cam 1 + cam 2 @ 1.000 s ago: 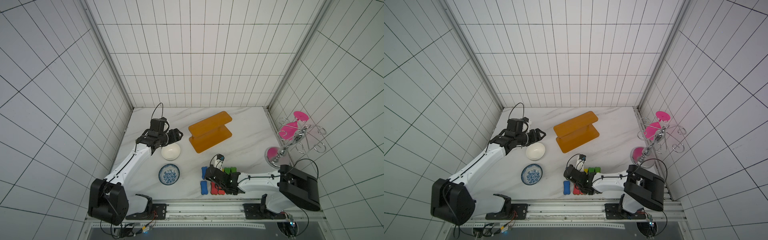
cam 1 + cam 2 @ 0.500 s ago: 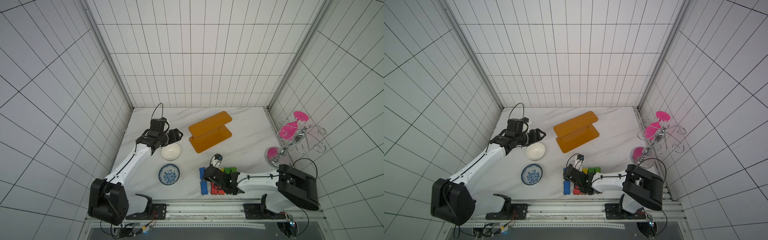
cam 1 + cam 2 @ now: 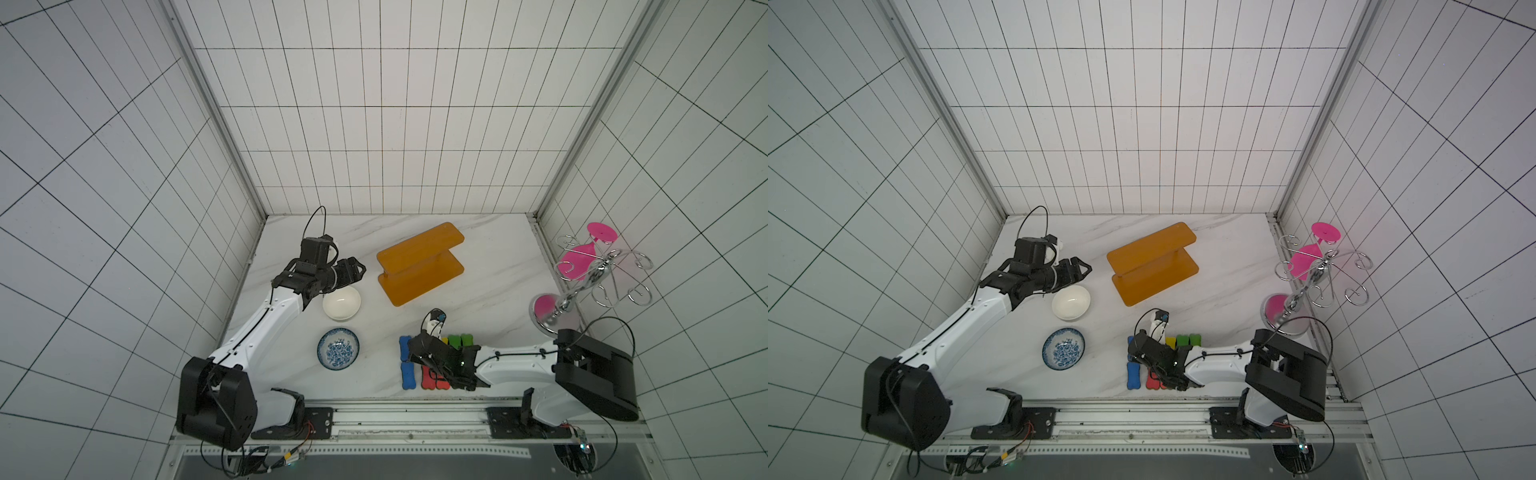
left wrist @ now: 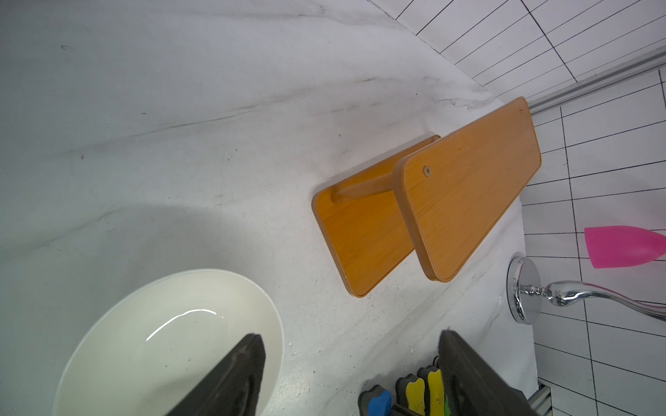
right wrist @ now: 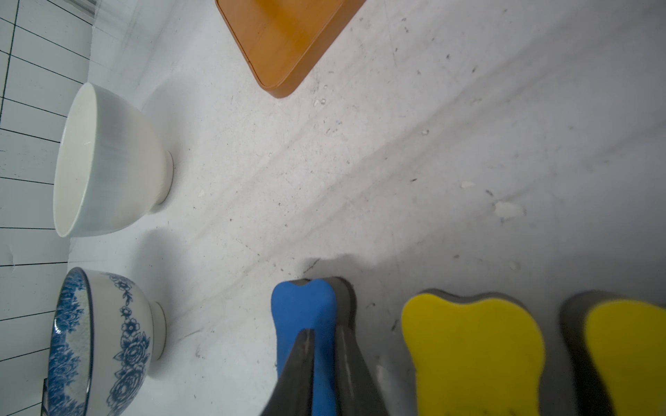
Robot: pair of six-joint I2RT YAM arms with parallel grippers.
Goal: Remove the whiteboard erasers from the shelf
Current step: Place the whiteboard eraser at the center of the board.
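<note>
Shelf (image 3: 419, 266), orange, two boards stepped, stood toward the back of the marble counter (image 3: 498, 291), set at a slant; same in both top views (image 3: 1152, 266).

The whiteboard erasers (image 3: 432, 359) sat in a tight cluster on the counter near the front edge, well apart from the shelf. Colours noted from above: two blue at the cluster's outer side, red at the front, yellow and green behind. Right wrist view showed a blue eraser (image 5: 304, 309) lying flat, grey felt underneath, with two yellow erasers (image 5: 468, 345) beside it.

Right tool (image 3: 411, 351) was low over the cluster, at the blue eraser. In the right wrist view its jaws (image 5: 323, 335) stood a narrow slit apart, with blue showing through the gap. Could not tell whether they pinched the eraser or only hung over it.

Left tool (image 3: 359, 270) hung above the counter, between the white bowl (image 3: 341, 302) and the shelf. Its jaws were spread wide in the left wrist view (image 4: 349, 336), with nothing between them.

Blue patterned bowl (image 3: 338, 348) sat just in front of the white one. Chrome stand (image 3: 590, 282) with pink glasses stood at the counter's right edge.
</note>
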